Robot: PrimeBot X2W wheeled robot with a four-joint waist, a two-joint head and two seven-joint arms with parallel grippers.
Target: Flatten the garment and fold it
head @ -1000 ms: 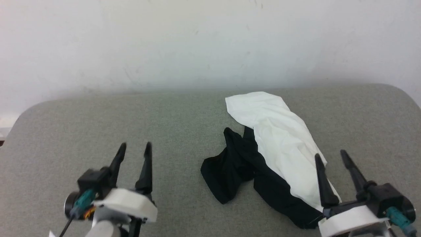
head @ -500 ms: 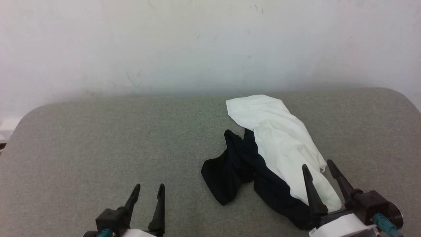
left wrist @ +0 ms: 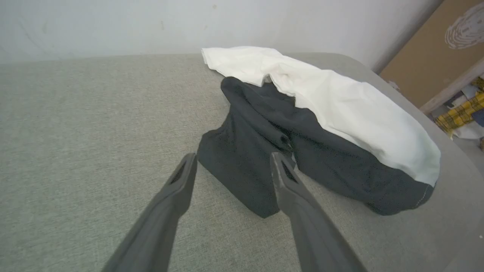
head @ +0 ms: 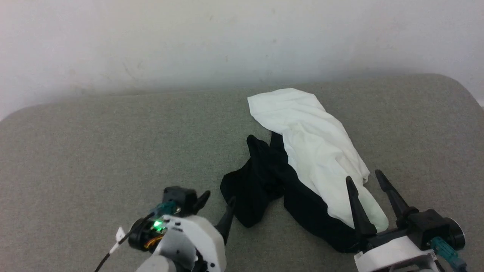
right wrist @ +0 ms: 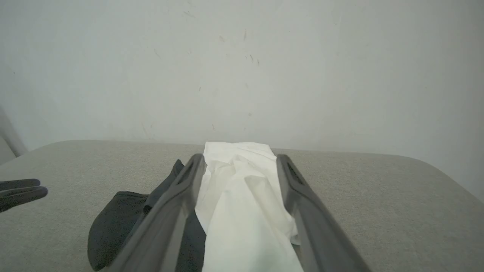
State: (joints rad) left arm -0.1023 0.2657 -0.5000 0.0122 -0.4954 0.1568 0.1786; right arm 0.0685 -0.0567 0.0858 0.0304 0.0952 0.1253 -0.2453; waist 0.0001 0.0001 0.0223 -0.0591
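Observation:
The garment (head: 314, 147) lies crumpled on the grey padded table (head: 94, 151), right of centre. Its white body runs diagonally from back to front, and black sleeve cloth (head: 257, 185) is bunched along its left side. My left gripper (head: 219, 197) is open, angled to the right, with its fingertips just short of the black sleeve's near-left edge. In the left wrist view that gripper (left wrist: 234, 155) frames the black cloth (left wrist: 245, 158) with nothing between its fingers. My right gripper (head: 363, 176) is open over the near end of the white part; in the right wrist view the gripper (right wrist: 240, 156) has the garment (right wrist: 242, 196) lying between the fingers.
A pale wall (head: 227, 37) stands right behind the table. The table's rounded right corner (head: 461, 90) is close to the garment. Beyond that edge are a cardboard panel (left wrist: 435, 49) and yellow checked cloth (left wrist: 461, 109). Bare grey surface spreads to the left.
The head camera has shifted. My left gripper has swung to the right and come up to the black sleeve's edge. The right gripper stays open over the white end.

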